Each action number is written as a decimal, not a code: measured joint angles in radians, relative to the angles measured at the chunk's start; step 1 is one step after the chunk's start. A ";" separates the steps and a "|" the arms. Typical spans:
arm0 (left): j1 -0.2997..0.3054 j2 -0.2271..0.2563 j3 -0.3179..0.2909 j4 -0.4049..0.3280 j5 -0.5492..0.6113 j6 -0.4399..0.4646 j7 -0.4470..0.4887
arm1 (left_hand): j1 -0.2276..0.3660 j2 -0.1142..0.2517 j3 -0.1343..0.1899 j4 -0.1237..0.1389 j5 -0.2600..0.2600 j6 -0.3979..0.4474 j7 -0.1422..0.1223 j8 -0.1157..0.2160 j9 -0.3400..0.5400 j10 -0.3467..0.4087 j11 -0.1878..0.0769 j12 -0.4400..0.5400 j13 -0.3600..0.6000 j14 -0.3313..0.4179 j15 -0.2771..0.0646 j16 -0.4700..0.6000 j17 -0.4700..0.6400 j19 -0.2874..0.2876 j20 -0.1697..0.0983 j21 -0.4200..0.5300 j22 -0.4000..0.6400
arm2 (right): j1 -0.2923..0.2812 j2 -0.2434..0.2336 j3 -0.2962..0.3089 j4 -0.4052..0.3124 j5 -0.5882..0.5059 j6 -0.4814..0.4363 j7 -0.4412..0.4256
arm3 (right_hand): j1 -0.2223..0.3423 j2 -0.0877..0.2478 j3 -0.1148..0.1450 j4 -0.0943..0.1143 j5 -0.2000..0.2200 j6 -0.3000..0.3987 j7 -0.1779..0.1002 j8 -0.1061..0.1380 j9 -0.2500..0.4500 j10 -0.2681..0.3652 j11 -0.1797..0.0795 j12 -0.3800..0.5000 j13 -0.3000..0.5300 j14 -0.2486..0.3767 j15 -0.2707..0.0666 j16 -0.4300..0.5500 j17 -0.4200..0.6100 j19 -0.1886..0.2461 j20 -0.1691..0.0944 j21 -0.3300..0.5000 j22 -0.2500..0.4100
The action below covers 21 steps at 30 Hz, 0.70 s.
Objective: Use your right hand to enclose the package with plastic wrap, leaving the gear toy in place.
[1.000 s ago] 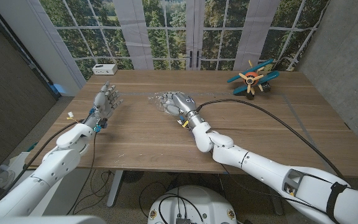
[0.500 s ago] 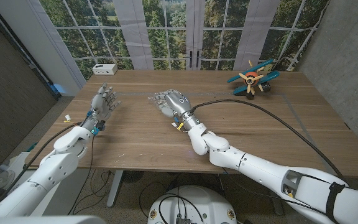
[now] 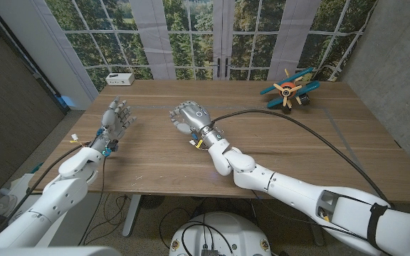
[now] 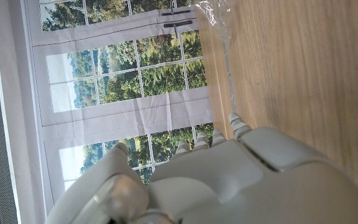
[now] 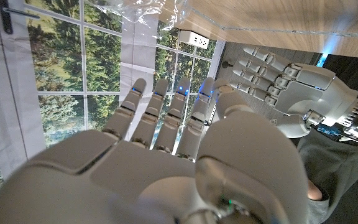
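- Head view: right hand (image 3: 188, 116) raised over the middle of the wooden table (image 3: 297, 142), back toward the camera, fingers partly curled and slightly apart, nothing visibly held. Plastic wrap (image 3: 179, 122), a clear crinkled film, barely discernible beneath and beside that hand; package itself not distinguishable. Wrapping judged incomplete or unconfirmable from here.
- Head view, continued: left hand (image 3: 116, 116) upright at the table's left side, fingers straight and spread, empty. Gear toy (image 3: 289, 88), a blue and orange propeller-plane shape of hard-looking parts, at the far right corner, well apart from both hands, apparently undisturbed. Small white box (image 3: 119, 78) at the far left edge.
- Left wrist view: smooth white shell of the left hand (image 4: 229, 174) in the foreground, fingertips just visible, apart. Matte, straight-grained wood of the table (image 4: 303, 68); a wrinkled, glossy corner of plastic wrap (image 4: 213, 12) lying on it near the edge.
- Right wrist view: back of the right hand (image 5: 166, 155), fingers bent and slightly separated, clamped on nothing. Translucent, creased plastic wrap (image 5: 148, 12) ahead of the fingertips against the table edge. Left hand (image 5: 291, 93) beyond, fingers open.
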 measured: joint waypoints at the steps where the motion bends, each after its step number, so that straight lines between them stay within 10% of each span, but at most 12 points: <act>1: 0.000 0.000 0.000 0.001 0.000 -0.001 -0.001 | 0.000 0.000 0.000 0.000 0.000 0.000 0.000 0.000 0.000 0.000 0.000 0.000 0.000 0.000 0.000 0.000 0.000 0.000 0.000 0.000 0.000 | 0.002 0.001 -0.001 0.001 0.000 0.000 0.002 | 0.000 0.000 0.000 0.000 0.000 -0.002 -0.002 -0.002 0.000 0.000 0.000 0.000 -0.001 -0.013 0.001 -0.006 -0.001 -0.005 -0.005 0.000 0.000; 16: -0.008 -0.010 -0.003 0.025 -0.003 -0.009 -0.014 | 0.000 0.000 0.004 -0.004 0.000 0.000 0.000 0.000 0.000 0.000 0.000 0.000 0.000 0.000 0.000 0.000 0.000 0.000 0.000 0.000 0.000 | 0.098 0.048 -0.054 0.072 0.009 -0.007 0.201 | -0.071 0.053 -0.026 0.062 -0.005 -0.086 -0.007 -0.045 -0.003 -0.044 0.003 -0.042 -0.019 -0.110 0.003 -0.046 -0.011 -0.066 -0.004 -0.030 0.000; 21: -0.013 -0.012 -0.001 0.030 -0.003 -0.009 -0.014 | 0.000 0.000 0.004 -0.004 0.000 0.000 0.000 0.000 0.000 0.000 0.000 0.000 0.000 0.000 0.000 0.000 0.000 0.000 0.000 0.000 0.000 | 0.129 0.070 -0.073 0.110 0.016 -0.016 0.250 | -0.136 0.067 -0.040 0.112 -0.008 -0.088 -0.009 -0.045 0.000 -0.046 0.002 -0.044 -0.020 -0.126 0.005 -0.050 -0.011 -0.084 -0.003 -0.030 0.000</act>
